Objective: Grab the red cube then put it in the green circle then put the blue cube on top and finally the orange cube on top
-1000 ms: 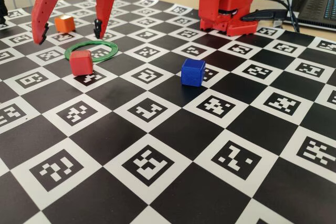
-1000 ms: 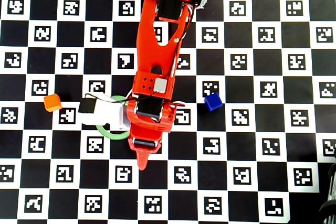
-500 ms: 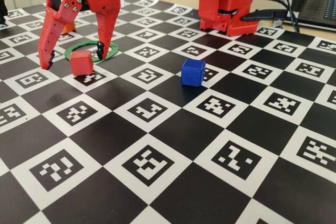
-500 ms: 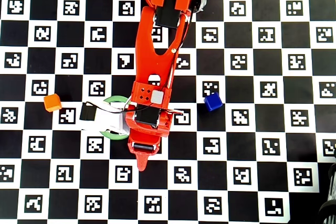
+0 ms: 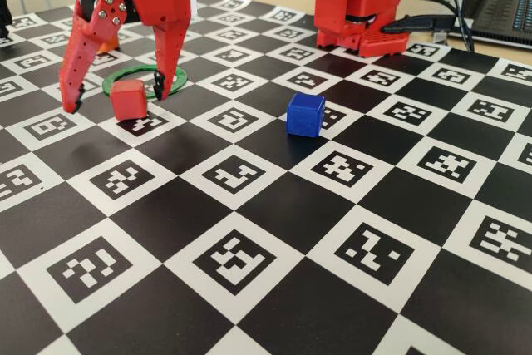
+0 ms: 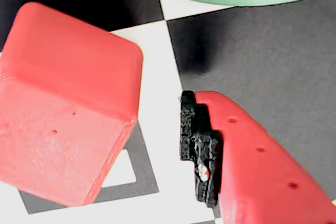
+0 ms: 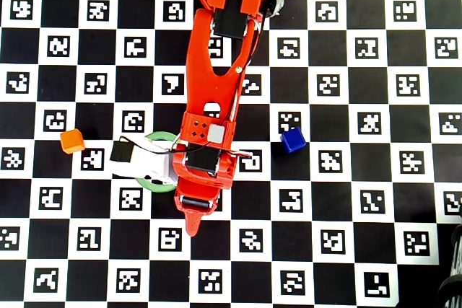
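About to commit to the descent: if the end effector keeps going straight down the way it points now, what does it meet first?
Probably the checkered marker board, not the small matte red cube. The open end effector straddles the cube, fingertips already low on either side. In the wrist view a finger pad stands clear of it. Depth is uncertain.

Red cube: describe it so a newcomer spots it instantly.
In the fixed view, find the red arm's gripper over the checkerboard's far left. The red cube sits between its open jaws, just outside the green circle. It is darker than the orange cube.
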Robot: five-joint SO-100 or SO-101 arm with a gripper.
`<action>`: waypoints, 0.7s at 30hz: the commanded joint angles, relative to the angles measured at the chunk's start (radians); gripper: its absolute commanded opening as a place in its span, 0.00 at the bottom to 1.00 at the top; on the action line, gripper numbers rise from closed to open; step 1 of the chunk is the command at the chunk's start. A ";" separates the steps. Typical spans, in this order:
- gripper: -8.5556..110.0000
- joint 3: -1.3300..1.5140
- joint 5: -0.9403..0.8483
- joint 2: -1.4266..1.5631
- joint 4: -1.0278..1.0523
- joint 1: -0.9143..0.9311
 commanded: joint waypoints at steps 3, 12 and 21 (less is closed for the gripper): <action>0.47 -0.023 0.067 0.040 -0.008 0.003; 0.47 -0.037 0.196 0.035 -0.031 0.028; 0.47 -0.055 0.261 0.025 -0.040 0.035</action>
